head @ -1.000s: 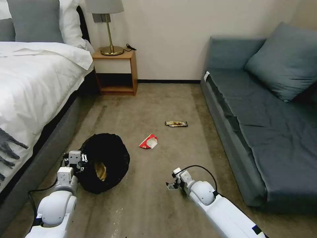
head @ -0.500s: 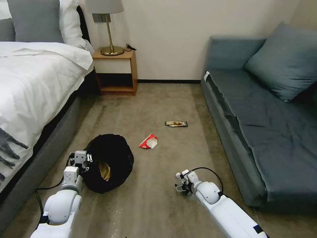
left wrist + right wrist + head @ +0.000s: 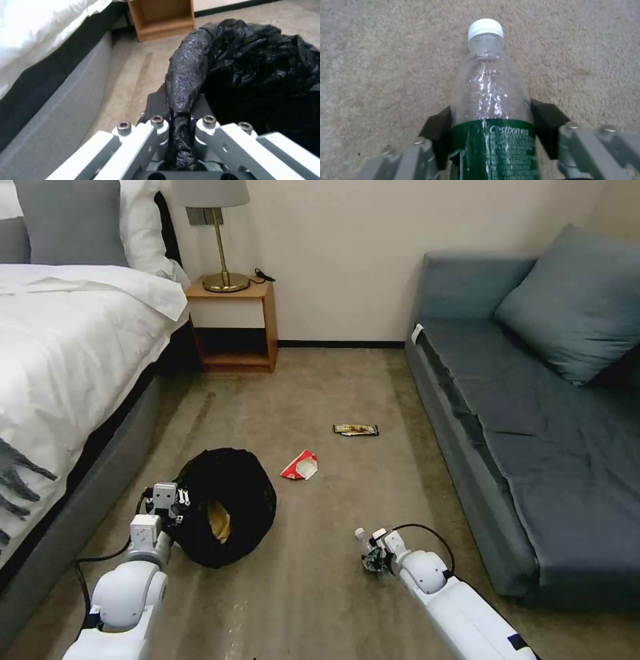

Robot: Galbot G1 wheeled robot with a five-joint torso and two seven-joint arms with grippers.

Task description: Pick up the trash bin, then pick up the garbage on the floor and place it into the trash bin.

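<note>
- Head view: a bedroom with beige carpet [image 3: 320,380]. A white-sheeted bed [image 3: 60,347] lines the robot's left, a blue-grey sofa [image 3: 533,413] lines the right, and a wooden nightstand [image 3: 233,323] with a brass lamp [image 3: 223,240] stands against the far wall. Between bed and sofa runs an open strip of floor.
- Head view: the left hand [image 3: 175,503] is at the rim of the trash bin [image 3: 233,493] — one bin, wrapped in a crinkly black bag, near the bed's edge, its mouth tipped toward the camera with something tan inside.
- Head view: two loose pieces lie on the carpet ahead — a red-and-white carton [image 3: 300,467] just beyond the bin, and a brown-gold wrapper [image 3: 355,430] farther on, well apart from the sofa.
- Head view: the right hand [image 3: 370,553] is low over the carpet in the foreground, with a bottle [image 3: 363,540] in it.
- Left wrist view: the left hand [image 3: 180,120] is clenched on a fold of the black bag at the trash bin [image 3: 253,62] rim. The bed's grey base [image 3: 60,105] runs alongside, carpet between.
- Right wrist view: the right hand [image 3: 490,130] grasps one clear bottle [image 3: 486,87] at its green label, a dark finger pad on each side. The white cap points away; bare carpet [image 3: 386,62] lies all round.
</note>
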